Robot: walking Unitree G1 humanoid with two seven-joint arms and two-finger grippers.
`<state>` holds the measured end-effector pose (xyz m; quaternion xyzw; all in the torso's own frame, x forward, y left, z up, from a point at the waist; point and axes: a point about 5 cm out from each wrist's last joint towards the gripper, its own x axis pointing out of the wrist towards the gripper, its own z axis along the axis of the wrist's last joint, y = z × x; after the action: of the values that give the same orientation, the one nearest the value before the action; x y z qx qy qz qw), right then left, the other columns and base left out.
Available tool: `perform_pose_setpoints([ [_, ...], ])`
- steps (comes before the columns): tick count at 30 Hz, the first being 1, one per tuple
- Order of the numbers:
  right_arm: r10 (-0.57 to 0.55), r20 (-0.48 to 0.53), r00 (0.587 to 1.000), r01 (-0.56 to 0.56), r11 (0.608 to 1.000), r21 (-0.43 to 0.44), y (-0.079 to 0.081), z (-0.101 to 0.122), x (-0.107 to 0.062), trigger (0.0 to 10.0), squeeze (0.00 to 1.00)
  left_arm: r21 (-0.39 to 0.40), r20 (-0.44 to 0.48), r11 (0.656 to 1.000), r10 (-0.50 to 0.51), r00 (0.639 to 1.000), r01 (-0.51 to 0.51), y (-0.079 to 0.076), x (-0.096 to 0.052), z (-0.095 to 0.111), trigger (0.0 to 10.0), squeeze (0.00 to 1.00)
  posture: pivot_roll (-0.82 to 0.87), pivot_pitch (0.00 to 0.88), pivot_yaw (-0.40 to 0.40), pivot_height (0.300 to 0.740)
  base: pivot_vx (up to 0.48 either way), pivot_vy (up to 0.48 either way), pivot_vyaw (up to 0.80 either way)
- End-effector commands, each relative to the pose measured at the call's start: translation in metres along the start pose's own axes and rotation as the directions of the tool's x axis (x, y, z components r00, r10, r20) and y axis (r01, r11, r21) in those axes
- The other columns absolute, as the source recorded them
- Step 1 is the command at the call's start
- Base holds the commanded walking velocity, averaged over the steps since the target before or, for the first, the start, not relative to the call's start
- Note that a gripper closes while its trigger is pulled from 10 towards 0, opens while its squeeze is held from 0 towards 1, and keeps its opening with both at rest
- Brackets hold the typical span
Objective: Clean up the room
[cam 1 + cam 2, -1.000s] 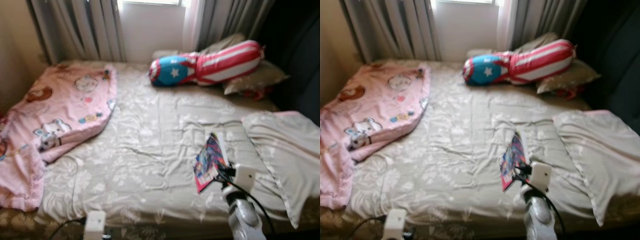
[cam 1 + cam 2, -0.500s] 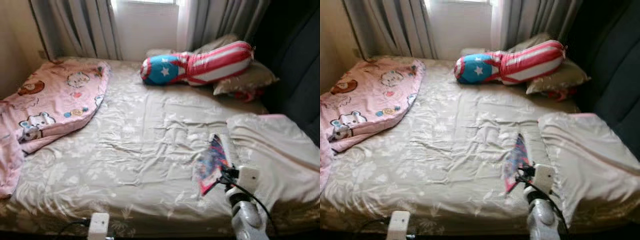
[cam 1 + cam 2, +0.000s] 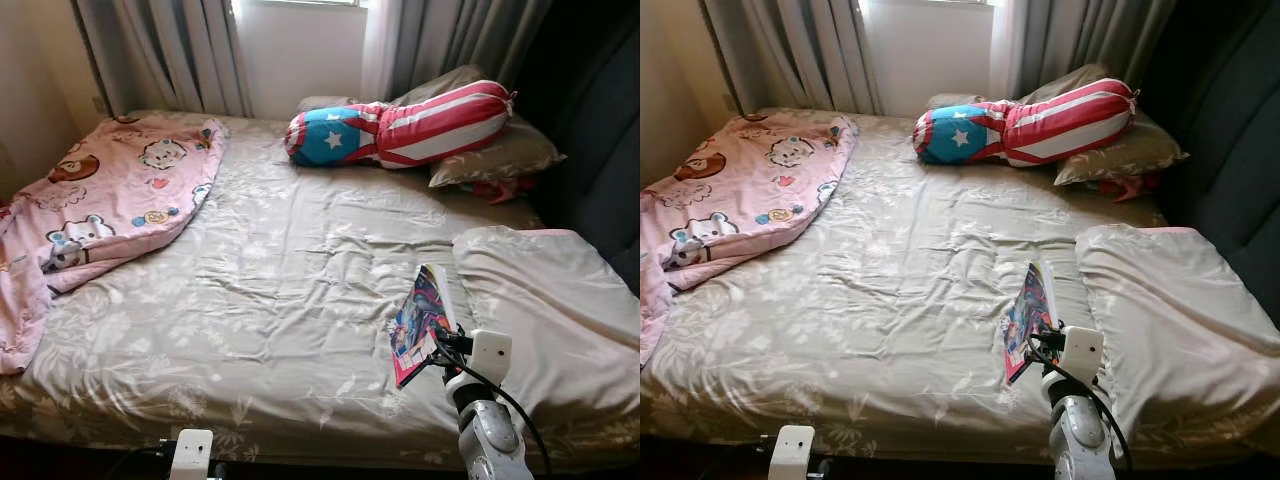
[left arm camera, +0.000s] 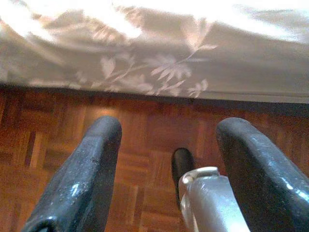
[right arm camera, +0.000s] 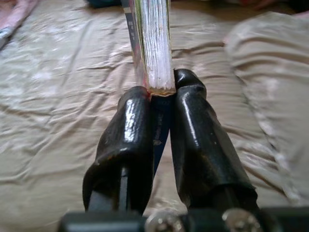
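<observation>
A colourful book is held on edge above the bed's near right part, its page block clamped between the two black fingers of my right gripper. The right arm rises from the lower right. My left gripper hangs open low beside the bed, over the wooden floor, with nothing between its fingers. Its wrist block shows at the bottom edge of the head views.
The bed has a crumpled beige floral sheet. A pink cartoon blanket drapes over its left side. A red, white and blue bolster, beige pillows and a loose beige blanket lie on the right. Grey curtains hang behind.
The camera has shifted and steadied, so the bed shows more fully. The book stays clamped in my right gripper, at about the same height over the bed.
</observation>
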<state>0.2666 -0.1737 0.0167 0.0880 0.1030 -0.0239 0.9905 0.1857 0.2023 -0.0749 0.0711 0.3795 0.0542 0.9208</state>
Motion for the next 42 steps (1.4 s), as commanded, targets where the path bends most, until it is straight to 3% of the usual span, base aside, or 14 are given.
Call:
perform_pose_setpoints([
  [1,0.006,0.043,0.999,-0.006,1.0,0.003,0.004,0.009,0.004,10.0,0.0,0.005,-0.025,1.0,-0.004,1.0,0.004,0.0,-0.002,-0.007,10.0,0.0,0.0,0.0,-0.073,0.74,0.247,0.0,0.0],
  [26,-0.009,0.034,0.999,0.009,1.0,0.009,0.002,0.008,0.005,10.0,0.0,-0.001,-0.01,1.0,0.002,1.0,-0.002,0.002,-0.001,-0.004,10.0,0.0,0.01,0.0,-0.078,0.74,0.264,0.0,0.0],
  [37,-0.009,0.039,0.999,0.008,1.0,0.024,0.005,0.007,0.004,10.0,0.0,-0.056,0.12,0.998,0.008,0.993,-0.001,0.005,0.005,0.024,10.0,0.0,0.01,0.0,-0.069,0.74,0.0,0.0,0.0],
  [42,-0.006,0.043,0.999,0.005,1.0,0.028,0.006,0.007,0.004,10.0,0.0,-0.096,0.258,0.995,0.013,0.966,0.013,0.008,0.006,0.048,10.0,0.0,0.0,0.0,-0.062,0.74,0.0,0.0,0.0],
])
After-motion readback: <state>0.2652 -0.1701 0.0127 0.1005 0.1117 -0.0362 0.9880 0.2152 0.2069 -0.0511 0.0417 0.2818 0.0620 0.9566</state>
